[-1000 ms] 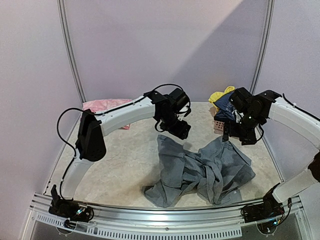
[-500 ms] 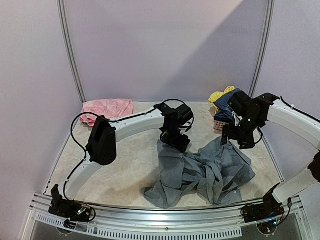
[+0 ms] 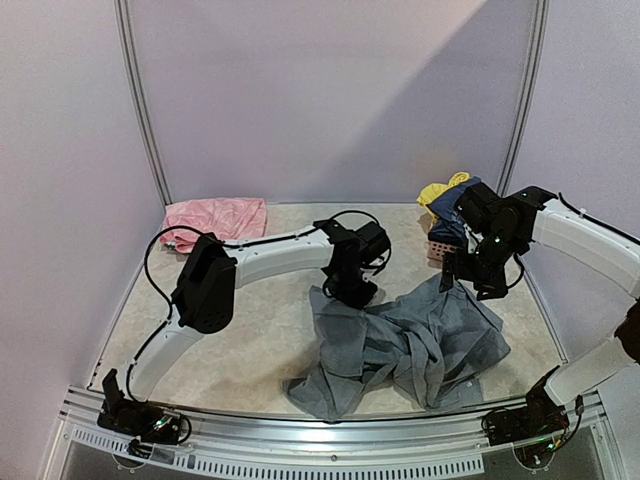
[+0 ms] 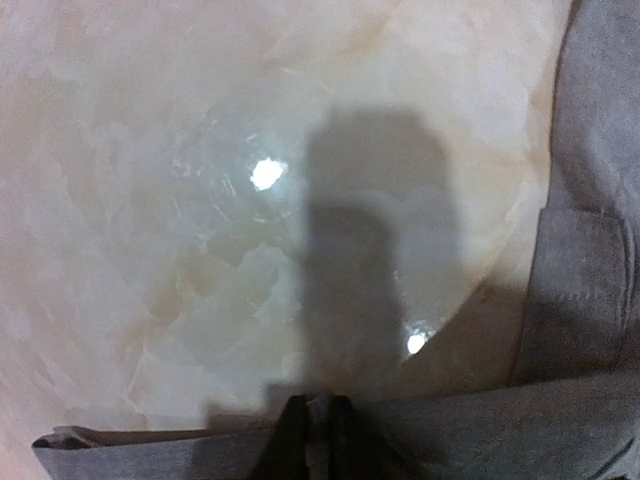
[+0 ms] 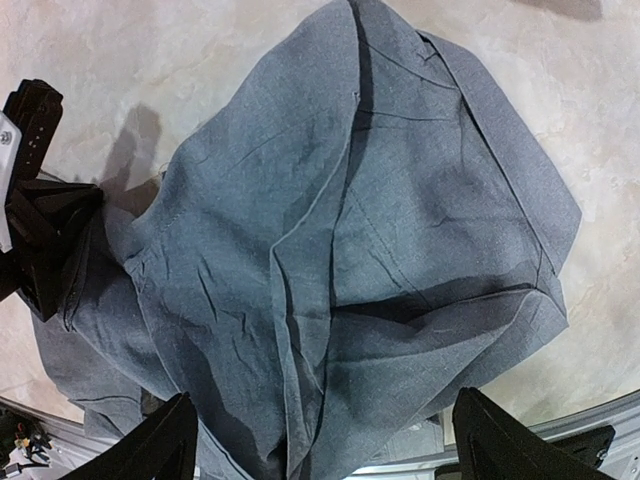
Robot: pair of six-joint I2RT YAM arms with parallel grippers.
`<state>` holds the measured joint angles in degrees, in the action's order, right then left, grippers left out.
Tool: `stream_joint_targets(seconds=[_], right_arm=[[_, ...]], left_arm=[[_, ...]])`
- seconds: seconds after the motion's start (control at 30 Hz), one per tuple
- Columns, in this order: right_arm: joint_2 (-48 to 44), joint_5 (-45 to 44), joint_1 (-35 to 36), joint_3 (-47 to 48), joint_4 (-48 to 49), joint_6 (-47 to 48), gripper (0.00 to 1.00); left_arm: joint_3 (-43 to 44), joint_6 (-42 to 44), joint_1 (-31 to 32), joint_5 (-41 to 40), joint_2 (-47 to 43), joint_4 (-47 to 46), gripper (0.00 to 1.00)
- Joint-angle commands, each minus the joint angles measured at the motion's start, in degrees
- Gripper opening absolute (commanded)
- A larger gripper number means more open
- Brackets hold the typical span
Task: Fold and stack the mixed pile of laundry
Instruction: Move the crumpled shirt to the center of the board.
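Your left claw (image 4: 313,437) pinches the grey shirt's (image 3: 420,340) far edge; your right claw (image 5: 335,440) (fingers spread wide) hovers above that shirt.

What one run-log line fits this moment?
left end effector: shut on grey shirt edge | right end effector: open, above shirt

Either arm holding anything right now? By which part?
Left gripper: jaws shut on the grey shirt, pinching its far edge near the left corner. Right gripper: open above the shirt, holding nothing.
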<state>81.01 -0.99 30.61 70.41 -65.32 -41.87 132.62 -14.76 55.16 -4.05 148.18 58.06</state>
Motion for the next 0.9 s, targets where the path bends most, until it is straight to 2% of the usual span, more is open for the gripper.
stream_joint_targets(seconds=[0.0, 0.37, 0.57, 0.87], right_arm=[[0.56, 0.34, -0.14, -0.01, 0.06, 0.45, 0.89], [-1.09, -0.97, -0.14, -0.42, -0.06, 1.36, 0.89], [-1.39, -0.05, -0.12, -1.7, 1.62, 0.66, 0.88], [0.45, 2.22, -0.16, -1.63, 4.05, 0.85, 0.88]], left_arm=[[-6.2, 0.2, 0.74, -1.67, -3.92, -2.42, 0.0], [-24.58, -2.25, -1.97, -0.71, -26.06, -11.76, 0.0], [-38.61, -3.26, -4.62, -0.66, -37.64, -15.65, 0.0], [-56.58, -4.85, -8.84, 0.06, -50.4, -19.77, 0.0]])
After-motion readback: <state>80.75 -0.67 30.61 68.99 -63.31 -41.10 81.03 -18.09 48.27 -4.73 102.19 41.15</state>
